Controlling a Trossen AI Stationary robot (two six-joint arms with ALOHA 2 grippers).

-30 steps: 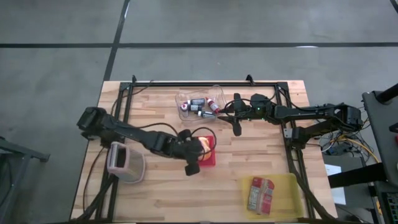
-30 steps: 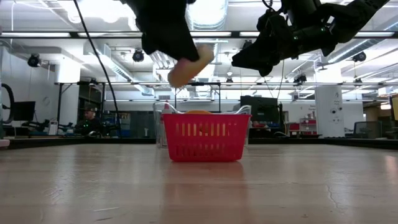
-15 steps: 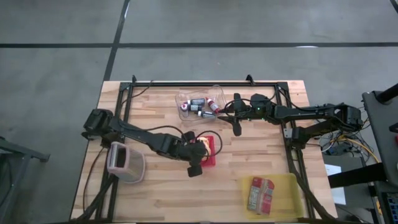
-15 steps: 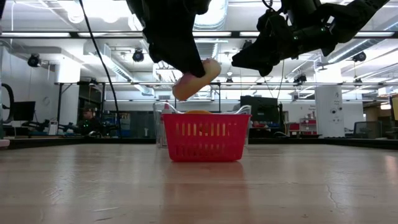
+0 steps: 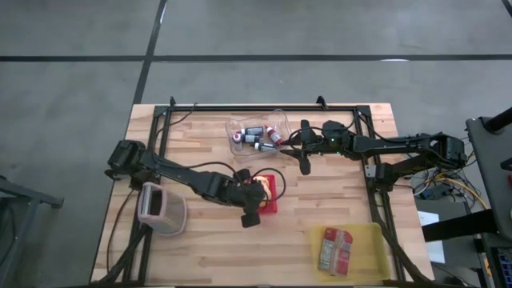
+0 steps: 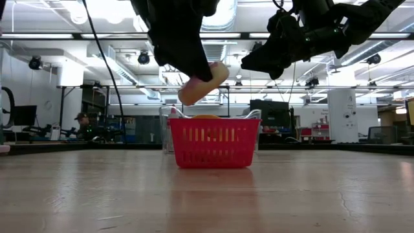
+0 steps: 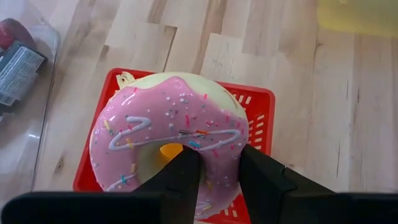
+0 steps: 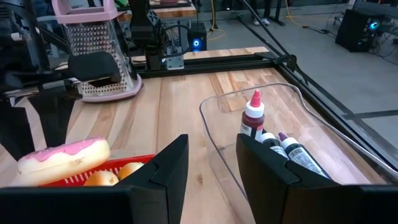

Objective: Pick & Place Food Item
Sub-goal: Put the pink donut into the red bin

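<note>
One pink-frosted donut (image 7: 168,140), one red basket (image 5: 270,194) with two orange items (image 8: 124,173) visible inside, maybe more hidden below. One clear plastic tub (image 5: 258,132) holding what looks like three or four small bottles (image 8: 273,144); exact count hard to tell from overhead. One pink box grater (image 5: 161,210). One yellow tray (image 5: 372,236) with one packaged snack (image 5: 337,249) on it. Two robot arms, so two grippers: left gripper (image 7: 217,177), right gripper (image 8: 211,165). One wooden table (image 5: 208,248).
</note>
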